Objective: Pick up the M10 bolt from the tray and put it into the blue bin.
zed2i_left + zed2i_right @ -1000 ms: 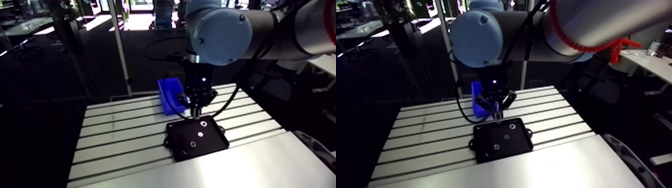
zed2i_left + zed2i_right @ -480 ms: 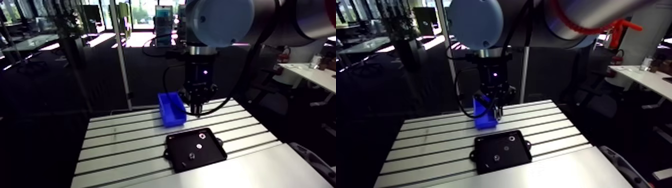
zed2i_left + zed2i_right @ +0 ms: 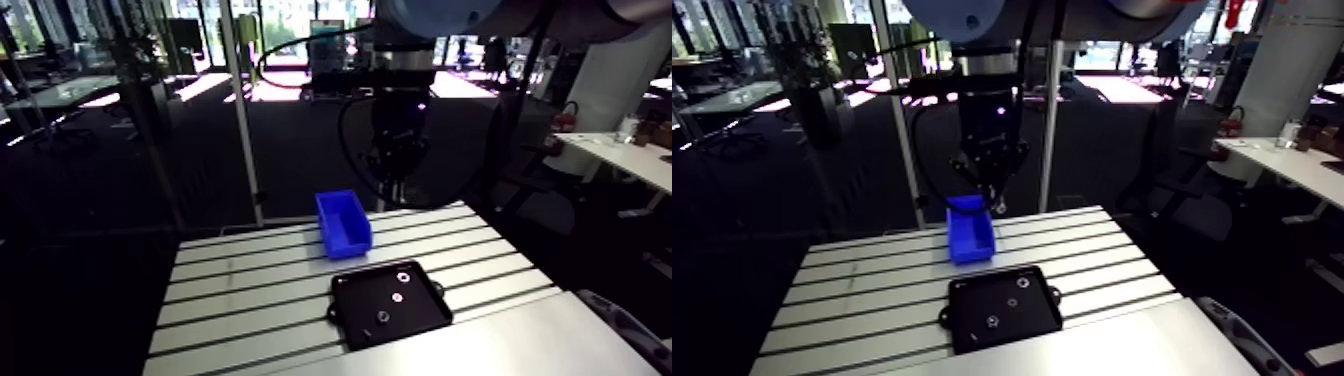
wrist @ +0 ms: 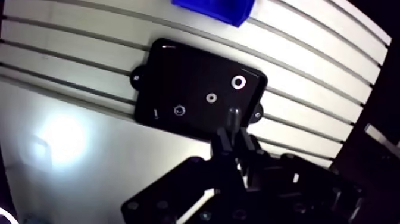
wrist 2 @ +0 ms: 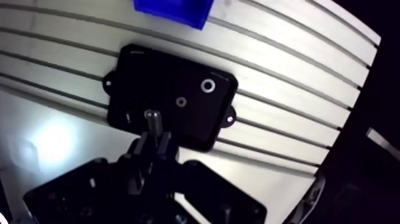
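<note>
In the wrist view my gripper [image 4: 231,136] is shut on a dark M10 bolt [image 4: 232,117], whose end sticks out past the fingertips. Far below lies the black tray [image 4: 172,71], holding a ring washer [image 4: 239,81] and two small nuts [image 4: 211,97]. The blue bin [image 4: 214,9] stands just beyond the tray's far edge. In the arm view the gripper [image 3: 385,198] hangs high above the table, over the strip to the right of the blue bin [image 3: 343,222] and behind the tray [image 3: 390,305].
The slotted aluminium table [image 3: 240,290] stretches to the left of the tray and bin. A smooth bright plate [image 3: 480,345] covers the near part. A vertical post [image 3: 245,120] rises behind the table's back edge.
The gripper has risen from the tray's far edge to well above the table, with the bolt in it. The camera has lifted with the arm; tray and bin have stayed in place.
</note>
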Tool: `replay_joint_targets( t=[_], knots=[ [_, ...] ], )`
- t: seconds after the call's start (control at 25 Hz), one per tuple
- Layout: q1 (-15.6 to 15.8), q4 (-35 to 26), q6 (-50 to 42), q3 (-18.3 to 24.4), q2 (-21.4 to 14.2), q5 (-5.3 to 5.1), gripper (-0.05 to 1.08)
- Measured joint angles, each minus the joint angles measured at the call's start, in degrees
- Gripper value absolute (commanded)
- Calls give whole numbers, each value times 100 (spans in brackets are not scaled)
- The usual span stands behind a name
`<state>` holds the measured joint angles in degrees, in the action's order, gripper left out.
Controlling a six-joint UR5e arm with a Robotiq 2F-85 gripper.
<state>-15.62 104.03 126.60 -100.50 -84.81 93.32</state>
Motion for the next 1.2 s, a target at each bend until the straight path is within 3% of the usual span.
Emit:
replay_joint_targets(
  t=[0.12, 0.32, 0.48, 0.84, 1.2],
  knots=[
    [-9, -30, 957, 147, 5, -40, 107],
    [-90, -56, 2732, 486, 82, -285, 107],
    [-118, -85, 4054, 705, 233, -375, 107],
    [-101, -76, 6194, 1021, 738, -401, 107],
    [108, -49, 6787, 1520, 1379, -397, 107]
  ],
)
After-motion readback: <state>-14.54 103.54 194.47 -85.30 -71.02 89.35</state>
